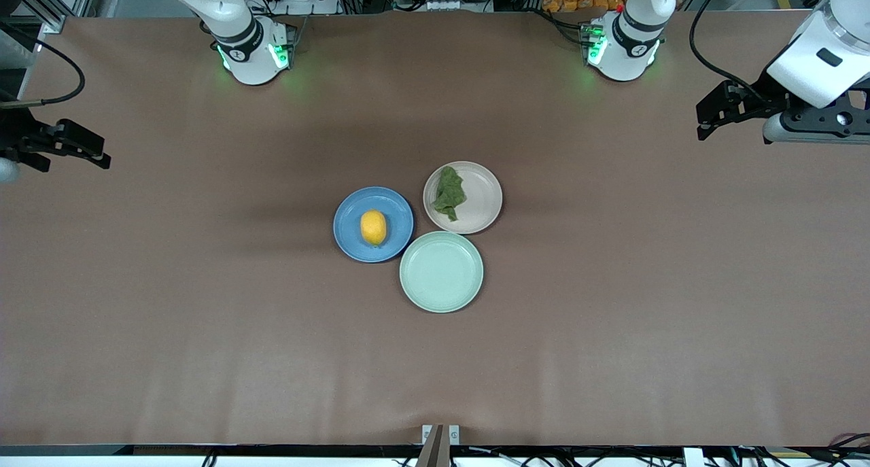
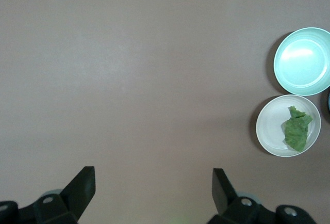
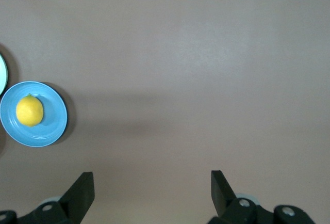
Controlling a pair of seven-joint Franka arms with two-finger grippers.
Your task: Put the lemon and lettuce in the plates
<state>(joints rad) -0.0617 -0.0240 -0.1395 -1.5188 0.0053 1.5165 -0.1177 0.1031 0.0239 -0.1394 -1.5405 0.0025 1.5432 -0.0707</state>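
The yellow lemon (image 1: 373,228) lies in the blue plate (image 1: 350,239) at the table's middle; both show in the right wrist view, the lemon (image 3: 29,111) in the blue plate (image 3: 51,126). The dark green lettuce (image 1: 448,193) lies in the beige-pink plate (image 1: 482,205), also in the left wrist view, the lettuce (image 2: 297,129) in that plate (image 2: 268,126). My left gripper (image 1: 707,117) is open and empty over the left arm's end of the table (image 2: 153,182). My right gripper (image 1: 95,153) is open and empty over the right arm's end (image 3: 152,182).
An empty mint-green plate (image 1: 441,271) sits nearer the front camera, touching both other plates; it also shows in the left wrist view (image 2: 304,61). The brown table (image 1: 204,317) stretches wide around the plates. Both arm bases (image 1: 253,52) stand along the table's edge farthest from the camera.
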